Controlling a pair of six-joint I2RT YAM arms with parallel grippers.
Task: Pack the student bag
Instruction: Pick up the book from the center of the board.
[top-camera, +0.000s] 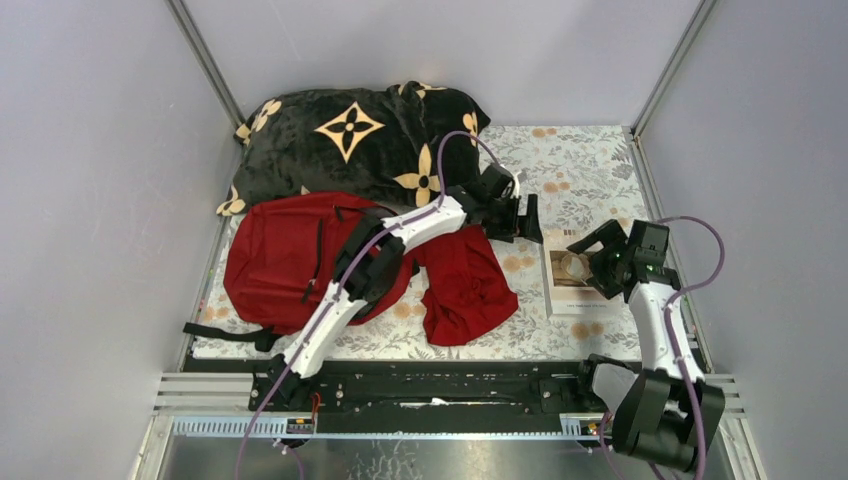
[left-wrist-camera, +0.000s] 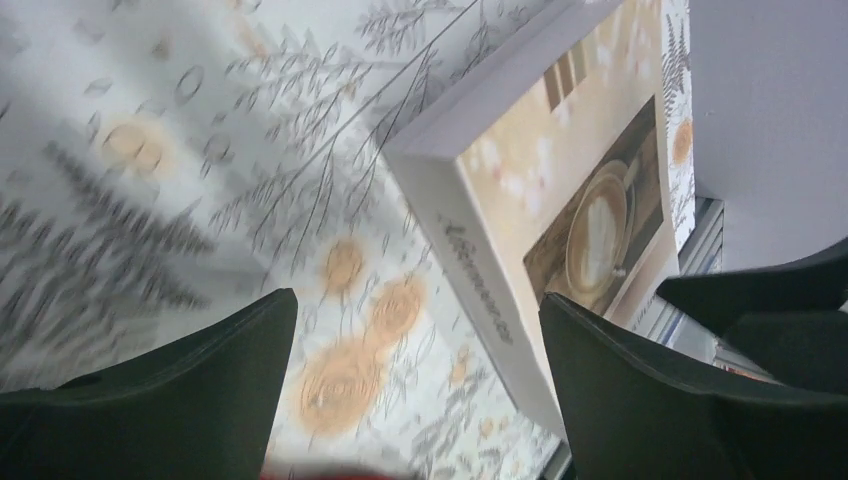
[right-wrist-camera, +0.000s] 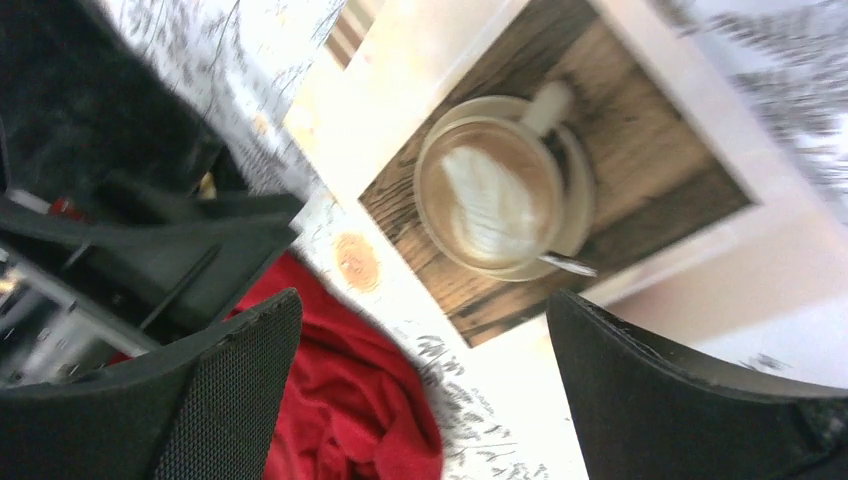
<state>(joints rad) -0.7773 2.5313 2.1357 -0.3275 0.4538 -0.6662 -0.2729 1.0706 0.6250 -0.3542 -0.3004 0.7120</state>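
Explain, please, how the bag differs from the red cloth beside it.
The bag is clearly bigger than the cloth. The bag has black zippers and dark straps; the cloth is plain. The bag holds a rounded shape; the cloth is crumpled. Both are red fabric on the table.

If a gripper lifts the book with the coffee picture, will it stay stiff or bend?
The book looks thick and square-edged, so it probably stays stiff. Its cover seems smooth, so it may slip. Lying flat on the tablecloth, it should slide, not roll.
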